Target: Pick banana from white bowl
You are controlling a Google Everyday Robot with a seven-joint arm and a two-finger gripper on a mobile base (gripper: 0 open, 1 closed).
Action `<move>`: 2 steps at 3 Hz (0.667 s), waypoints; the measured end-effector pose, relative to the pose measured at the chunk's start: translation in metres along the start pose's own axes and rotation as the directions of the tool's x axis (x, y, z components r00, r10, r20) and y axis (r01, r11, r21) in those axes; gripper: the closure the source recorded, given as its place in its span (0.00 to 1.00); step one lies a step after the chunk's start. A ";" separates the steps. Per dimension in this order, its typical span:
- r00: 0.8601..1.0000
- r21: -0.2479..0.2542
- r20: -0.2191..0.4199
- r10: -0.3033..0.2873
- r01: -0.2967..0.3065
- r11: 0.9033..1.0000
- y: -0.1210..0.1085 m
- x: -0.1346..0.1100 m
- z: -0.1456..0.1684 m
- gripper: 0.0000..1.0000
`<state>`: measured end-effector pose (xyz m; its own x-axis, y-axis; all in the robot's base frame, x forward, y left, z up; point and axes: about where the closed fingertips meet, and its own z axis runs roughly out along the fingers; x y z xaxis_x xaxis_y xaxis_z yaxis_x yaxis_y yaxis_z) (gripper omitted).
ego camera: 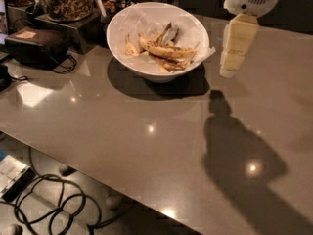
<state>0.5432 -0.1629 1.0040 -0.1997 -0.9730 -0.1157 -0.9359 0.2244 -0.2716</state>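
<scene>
– Hovering where, the cream robot gripper (229, 67)?
– Above the tabletop, just beside the large round white bowl (146, 71); open or closed, I cannot tell.
– The speckled yellow banana (168, 52)?
– Lying inside the bowl.

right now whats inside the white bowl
The white bowl holds crinkled paper, a long speckled banana, a short pale stub and darker peel pieces. Its bottom under the paper is hidden. The claw hangs outside, beside the bowl.
</scene>
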 end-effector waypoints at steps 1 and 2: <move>0.999 0.038 0.039 -0.018 0.016 0.999 -0.011 -0.019 -0.005 0.00; 0.997 0.054 0.066 -0.035 0.031 0.998 -0.018 -0.028 -0.002 0.00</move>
<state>0.5650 -0.1398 1.0143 -0.1478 -0.9745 -0.1687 -0.9247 0.1966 -0.3260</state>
